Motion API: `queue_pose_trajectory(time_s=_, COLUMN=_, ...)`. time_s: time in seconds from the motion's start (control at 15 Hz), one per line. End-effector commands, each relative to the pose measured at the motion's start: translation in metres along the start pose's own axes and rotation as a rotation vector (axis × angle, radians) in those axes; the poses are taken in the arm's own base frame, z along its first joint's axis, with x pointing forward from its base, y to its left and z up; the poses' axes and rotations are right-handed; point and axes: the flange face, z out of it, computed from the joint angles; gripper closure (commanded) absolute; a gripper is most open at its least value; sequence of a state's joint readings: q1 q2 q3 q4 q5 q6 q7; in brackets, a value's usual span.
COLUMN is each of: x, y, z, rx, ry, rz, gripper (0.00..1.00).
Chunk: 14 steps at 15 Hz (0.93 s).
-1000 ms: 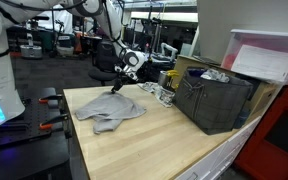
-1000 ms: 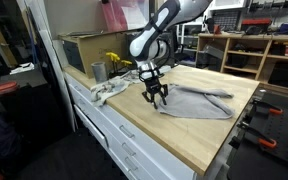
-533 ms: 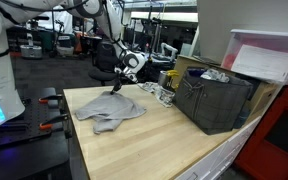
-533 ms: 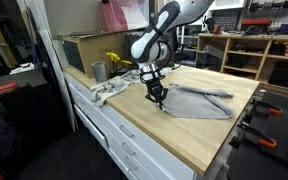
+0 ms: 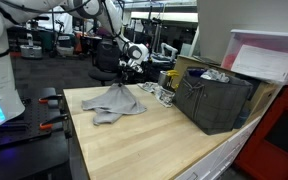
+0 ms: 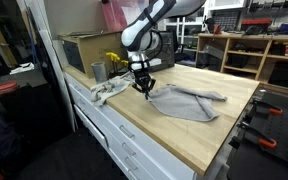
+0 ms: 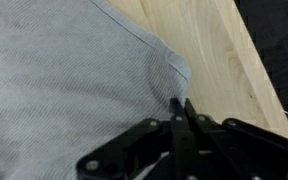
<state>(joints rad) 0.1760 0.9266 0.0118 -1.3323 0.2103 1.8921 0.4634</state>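
Slippage is our worry: the end effector (image 6: 144, 88) is pinched fully shut on a small fold of the grey cloth (image 6: 184, 102), tenting one edge above the counter (image 6: 219, 125) while the rest lies flat. Dragging weight could pull that thin fold free. We cannot make out how much fabric the fingertips (image 7: 187, 112) cover.
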Motion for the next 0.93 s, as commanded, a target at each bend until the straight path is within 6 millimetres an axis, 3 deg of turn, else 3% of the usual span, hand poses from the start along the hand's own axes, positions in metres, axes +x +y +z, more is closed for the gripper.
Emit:
queue_pose_trajectory(time_s=0.0, x=0.008, y=-0.025, z=-0.037, rx=0.027, ry=0.066, rz=-0.032, gripper=0.99)
queue_pose_trajectory(time_s=0.07, x=0.009, y=-0.029, z=-0.046, rx=0.032, ry=0.087, rz=-0.042, gripper=0.71)
queue_pose_trajectory(time_s=0.2, x=0.010, y=-0.027, z=-0.069, rx=0.024, ry=0.142, rz=-0.059, gripper=0.64)
queue_pose_trajectory(time_s=0.47, x=0.014, y=0.000, z=-0.100, rx=-0.061, ry=0.235, rz=-0.110, gripper=0.34)
queue_pose_trajectory(time_s=0.73, x=0.024, y=0.056, z=-0.098, rx=-0.118, ry=0.237, rz=-0.164, gripper=0.05)
queue_pose_trajectory(time_s=0.87, x=0.028, y=0.083, z=-0.089, rx=-0.119, ry=0.232, rz=-0.235, gripper=0.00)
